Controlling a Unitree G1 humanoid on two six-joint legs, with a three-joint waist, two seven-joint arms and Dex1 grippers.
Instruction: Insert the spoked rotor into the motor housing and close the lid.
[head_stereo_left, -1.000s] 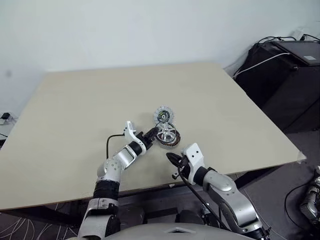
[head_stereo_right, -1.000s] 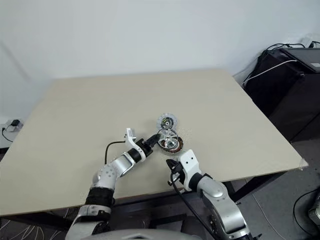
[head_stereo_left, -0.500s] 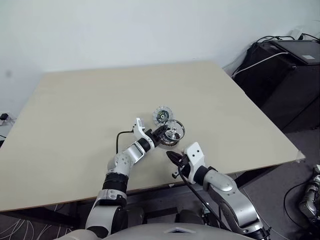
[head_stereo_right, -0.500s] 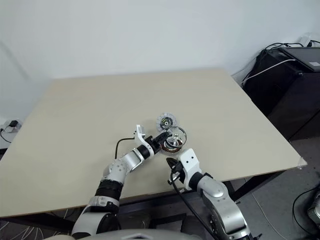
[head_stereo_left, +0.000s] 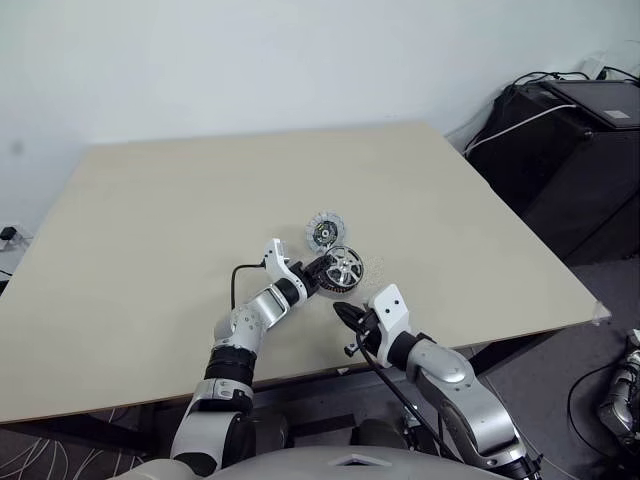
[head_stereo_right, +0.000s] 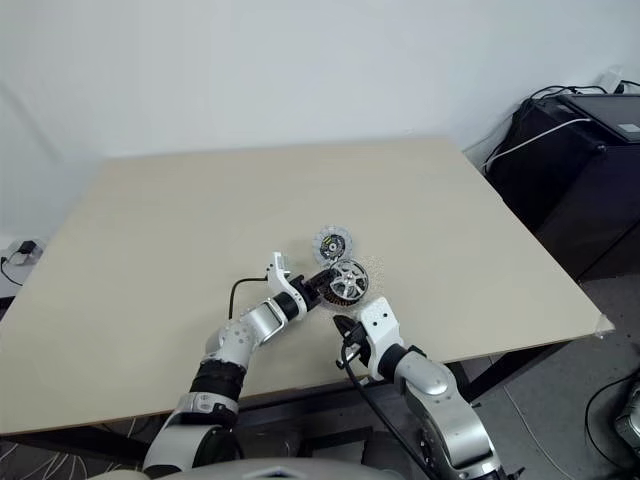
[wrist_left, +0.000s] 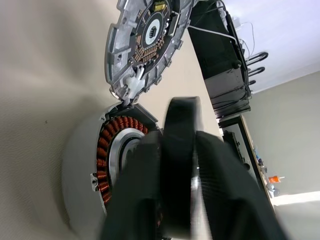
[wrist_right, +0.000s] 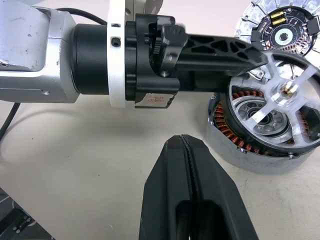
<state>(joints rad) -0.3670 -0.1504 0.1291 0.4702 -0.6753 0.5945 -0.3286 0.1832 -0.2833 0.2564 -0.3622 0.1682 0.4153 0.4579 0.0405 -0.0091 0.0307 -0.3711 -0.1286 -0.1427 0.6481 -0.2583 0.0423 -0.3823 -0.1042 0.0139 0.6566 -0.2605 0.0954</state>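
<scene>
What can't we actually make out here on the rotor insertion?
- Left claw's grip on the rotor: left wrist view, its own blurred fingers cover the contact.
- Lid detail: too small in the head views.

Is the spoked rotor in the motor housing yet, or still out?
Still out: the spoked rotor is held tilted above the motor housing windings, lid off beside it. The left gripper is at its rim.
</scene>
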